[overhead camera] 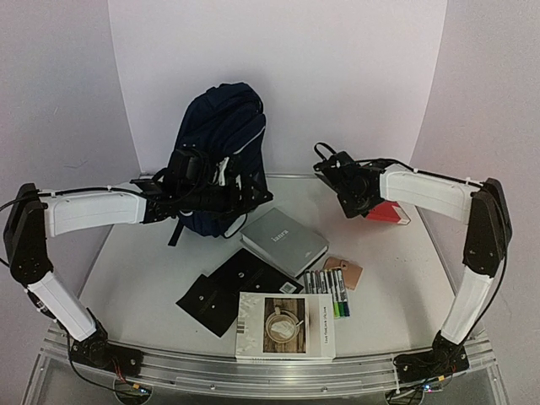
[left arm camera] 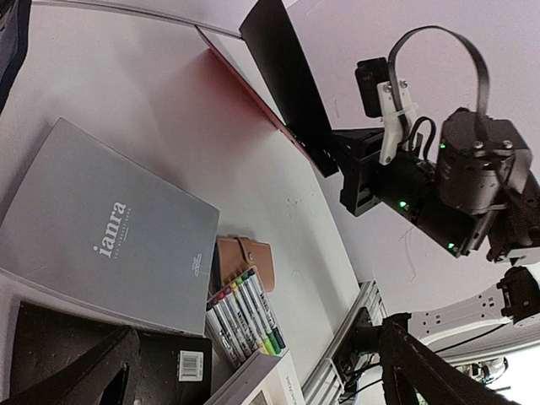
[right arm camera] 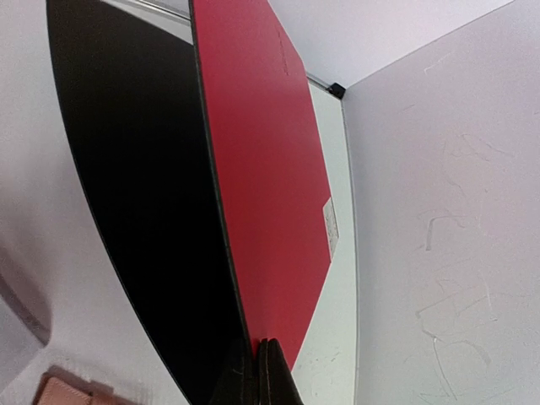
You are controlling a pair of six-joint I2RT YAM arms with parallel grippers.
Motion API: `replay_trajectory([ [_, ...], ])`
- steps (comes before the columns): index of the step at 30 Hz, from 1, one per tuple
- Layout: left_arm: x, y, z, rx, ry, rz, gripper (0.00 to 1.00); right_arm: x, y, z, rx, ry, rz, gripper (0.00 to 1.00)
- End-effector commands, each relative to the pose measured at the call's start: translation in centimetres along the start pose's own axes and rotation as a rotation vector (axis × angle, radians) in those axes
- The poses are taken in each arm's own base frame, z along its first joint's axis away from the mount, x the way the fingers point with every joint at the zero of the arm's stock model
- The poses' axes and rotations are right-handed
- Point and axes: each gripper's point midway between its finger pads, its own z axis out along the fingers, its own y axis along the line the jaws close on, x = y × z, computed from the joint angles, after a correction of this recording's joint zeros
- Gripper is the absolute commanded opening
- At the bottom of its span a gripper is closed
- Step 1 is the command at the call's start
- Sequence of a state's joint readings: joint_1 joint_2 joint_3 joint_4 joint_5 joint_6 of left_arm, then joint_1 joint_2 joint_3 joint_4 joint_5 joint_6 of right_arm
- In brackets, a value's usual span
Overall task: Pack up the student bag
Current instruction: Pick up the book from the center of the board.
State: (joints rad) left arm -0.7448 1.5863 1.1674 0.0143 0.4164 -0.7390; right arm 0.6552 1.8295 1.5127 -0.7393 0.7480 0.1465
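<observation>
The student bag [overhead camera: 221,143], navy with white piping, stands upright at the back of the table. My left gripper [overhead camera: 196,190] hovers at its lower front; in the left wrist view its fingers [left arm camera: 93,371] are spread wide, open, with nothing between them. My right gripper [overhead camera: 350,198] is at the back right, shut on a corner of a thin red notebook [overhead camera: 390,213] with a black face [right arm camera: 135,186]. The notebook [left arm camera: 287,80] stands tilted up from the table, its red side [right arm camera: 270,169] turned toward the wall.
Below the bag lies a grey book [overhead camera: 283,241]. Nearer the front are black folders [overhead camera: 224,291], a white book [overhead camera: 285,327], a pack of markers [overhead camera: 327,291] and a tan wallet [overhead camera: 346,272]. White walls enclose the back and sides.
</observation>
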Motion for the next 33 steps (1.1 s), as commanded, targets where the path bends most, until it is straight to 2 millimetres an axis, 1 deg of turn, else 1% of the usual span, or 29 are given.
replay_trajectory([
  [1, -2.1, -2.8, 0.6, 0.105, -0.030, 0.005, 0.98, -3.1, 1.5, -4.7, -0.287, -0.041, 0.117, 0.00],
  [6, -2.0, -3.0, 2.5, 0.154, -0.021, -0.041, 0.98, -4.0, 3.9, -7.8, -0.442, -0.057, 0.140, 0.00],
  [9, -1.7, -2.6, 3.8, 0.164, -0.013, -0.070, 0.99, -4.3, 5.4, -9.4, -0.520, -0.070, 0.154, 0.00],
  [14, -1.6, -1.4, 5.8, 0.170, -0.038, -0.121, 1.00, -4.1, 8.3, -12.1, -0.633, -0.085, 0.161, 0.00],
  [18, -1.5, -0.1, 7.4, 0.166, -0.047, -0.162, 1.00, -3.9, 9.7, -13.7, -0.687, -0.099, 0.168, 0.00],
  [21, -1.8, 0.3, 8.1, 0.171, -0.069, -0.167, 1.00, -3.5, 10.5, -14.2, -0.715, -0.094, 0.167, 0.00],
  [26, -2.8, -0.3, 8.4, 0.223, -0.117, -0.152, 1.00, -2.4, 11.6, -14.4, -0.744, -0.075, 0.164, 0.00],
  [29, -3.2, -0.9, 8.3, 0.261, -0.141, -0.137, 0.98, -1.9, 12.0, -14.1, -0.746, -0.063, 0.159, 0.00],
  [33, -3.1, -1.3, 7.6, 0.301, -0.171, -0.120, 0.96, -1.5, 12.2, -13.7, -0.737, -0.057, 0.154, 0.00],
])
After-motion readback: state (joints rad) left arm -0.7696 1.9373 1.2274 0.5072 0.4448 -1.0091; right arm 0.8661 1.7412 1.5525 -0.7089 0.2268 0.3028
